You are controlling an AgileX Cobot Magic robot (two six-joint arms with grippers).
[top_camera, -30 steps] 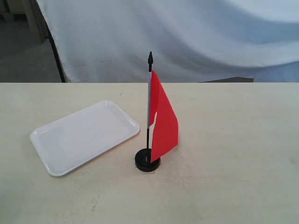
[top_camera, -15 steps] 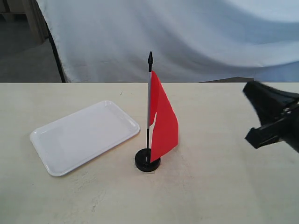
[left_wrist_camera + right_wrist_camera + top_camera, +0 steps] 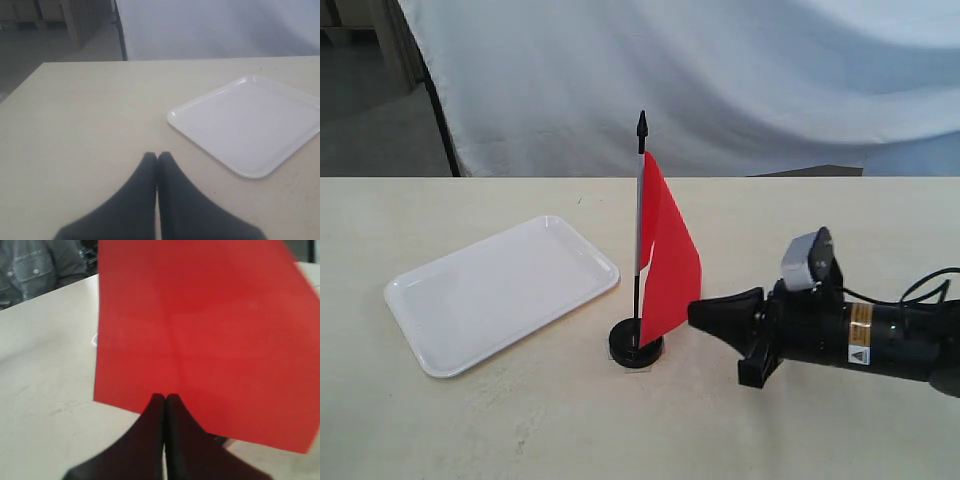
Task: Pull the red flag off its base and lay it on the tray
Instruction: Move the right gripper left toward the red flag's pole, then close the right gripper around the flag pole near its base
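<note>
The red flag (image 3: pixel 668 262) stands upright on its thin pole in the round black base (image 3: pixel 635 346) near the table's middle. The white tray (image 3: pixel 500 292) lies flat to its left, with nothing on it. My right gripper (image 3: pixel 693 313) has reached in low from the right, shut, its tip at the lower edge of the red cloth. In the right wrist view the cloth (image 3: pixel 210 335) fills the frame just beyond the shut right gripper (image 3: pixel 165 397). In the left wrist view my left gripper (image 3: pixel 157 156) is shut over bare table, short of the tray (image 3: pixel 250 122).
A pale wooden table (image 3: pixel 820 420) carries everything. A white cloth backdrop (image 3: pixel 720 80) hangs behind its far edge. A person in grey (image 3: pixel 35 265) sits beyond the table in the right wrist view.
My right arm has come in from the right edge, dropped low and moved left up to the flag. The flag, base and tray have not moved.
</note>
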